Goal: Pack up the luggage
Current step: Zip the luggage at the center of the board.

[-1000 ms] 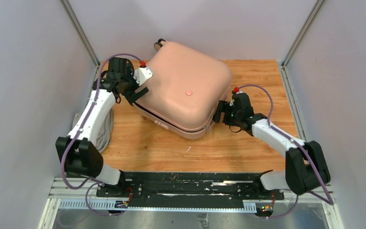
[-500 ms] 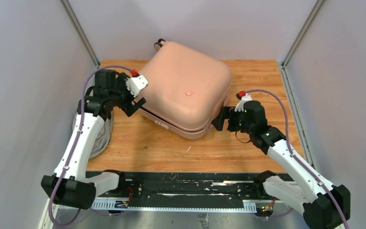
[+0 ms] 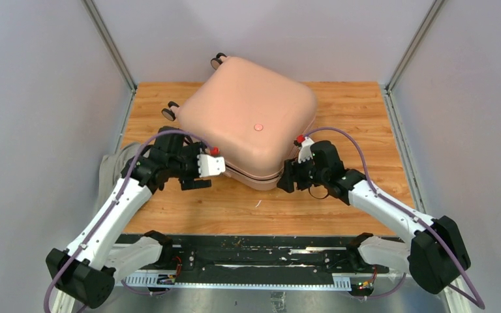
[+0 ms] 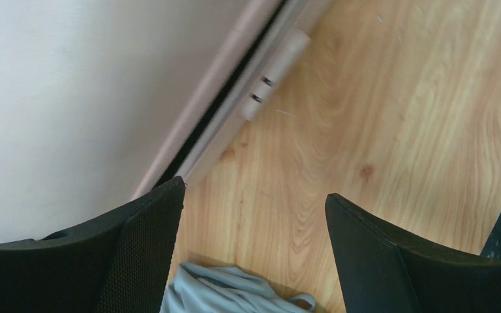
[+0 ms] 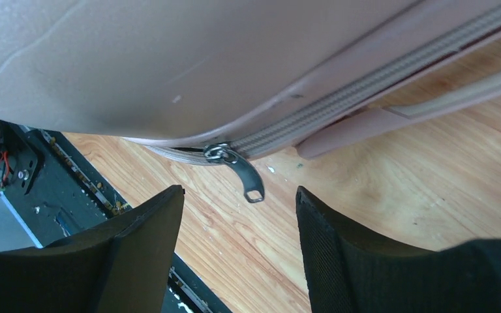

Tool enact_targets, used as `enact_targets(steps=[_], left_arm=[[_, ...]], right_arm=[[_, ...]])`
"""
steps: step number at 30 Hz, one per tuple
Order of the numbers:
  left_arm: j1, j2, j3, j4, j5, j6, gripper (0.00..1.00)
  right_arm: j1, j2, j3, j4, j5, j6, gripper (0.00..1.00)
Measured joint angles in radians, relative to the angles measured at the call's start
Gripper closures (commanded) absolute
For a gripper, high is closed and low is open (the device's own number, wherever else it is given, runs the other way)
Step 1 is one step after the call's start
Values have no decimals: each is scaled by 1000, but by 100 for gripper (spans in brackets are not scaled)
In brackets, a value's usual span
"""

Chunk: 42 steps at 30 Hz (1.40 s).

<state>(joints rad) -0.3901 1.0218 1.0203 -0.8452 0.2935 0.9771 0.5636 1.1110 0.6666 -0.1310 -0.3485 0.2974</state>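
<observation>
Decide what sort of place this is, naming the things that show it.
Most likely a robot lab cell, not a home: plain pale walls with metal corner posts box in a wooden table, and a left arm and right arm are bolted to a black rail at its near edge.

White arm links (image 3: 111, 215), black joints (image 3: 434, 254) and looping purple cables (image 3: 329, 128) lead to the black left gripper (image 4: 254, 195) and right gripper (image 5: 238, 192).
</observation>
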Motion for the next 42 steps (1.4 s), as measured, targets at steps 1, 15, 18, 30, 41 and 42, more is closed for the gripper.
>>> enact_targets(steps=[1,15,18,30,41,42], left_arm=[[-8,-22,-33,-3,0,42,21],[-244,80,-276,232,-90,270,76],[-280,104,-300,316,-121,282,82],[-456,158,-391,565,-168,406,100],[-499,224,-466,791,-212,455,100],[-503,225,-470,805,-216,455,100]], right_arm=[[4,10,0,9,-5,-3,35],[32,126,-4,123,-54,25,86],[32,126,-8,130,-56,36,98],[37,124,-11,135,-64,43,100],[44,97,-44,176,-65,44,100],[44,97,-46,179,-65,44,100]])
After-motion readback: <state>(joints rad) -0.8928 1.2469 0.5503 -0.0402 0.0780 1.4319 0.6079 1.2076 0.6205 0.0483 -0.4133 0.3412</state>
